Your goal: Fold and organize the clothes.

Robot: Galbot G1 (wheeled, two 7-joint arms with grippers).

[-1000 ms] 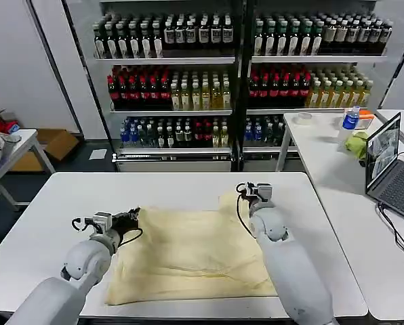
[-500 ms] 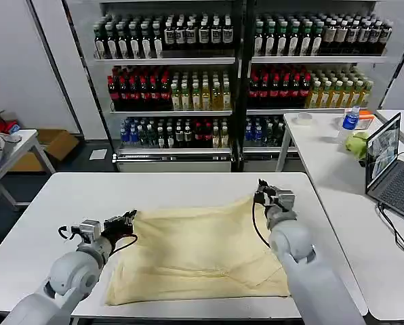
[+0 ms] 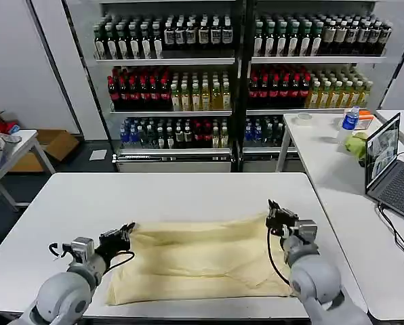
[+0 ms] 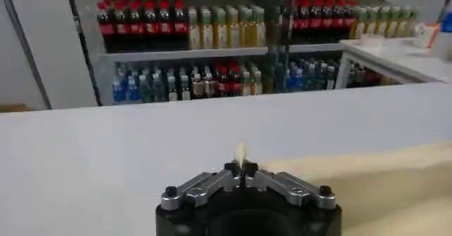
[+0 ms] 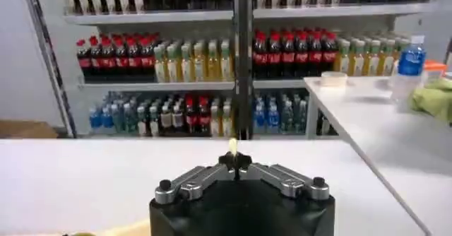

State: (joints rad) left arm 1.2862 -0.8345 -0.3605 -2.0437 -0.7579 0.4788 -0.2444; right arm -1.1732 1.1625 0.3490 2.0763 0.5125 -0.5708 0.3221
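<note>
The clothes, a pale yellow T-shirt (image 3: 198,261), lie on the near half of the white table (image 3: 182,193), with the far edge folded over toward me. My left gripper (image 3: 125,231) is shut on the shirt's far left corner; in the left wrist view a sliver of cream cloth (image 4: 241,152) sticks up between its closed fingertips (image 4: 241,167). At the far right corner my right gripper (image 3: 272,211) is likewise shut on the shirt, and a tuft of fabric (image 5: 232,145) pokes out of its tips (image 5: 234,161).
Shelves of bottled drinks (image 3: 236,68) stand behind the table. A second white table (image 3: 337,169) on the right carries a laptop (image 3: 392,169), a green cloth lump (image 3: 356,144) and a bottle (image 3: 351,118). The table's far half is bare.
Both grippers have drawn back toward me, carrying the shirt's far edge over the body of the shirt. The visible cloth is now a shorter, wider band.
</note>
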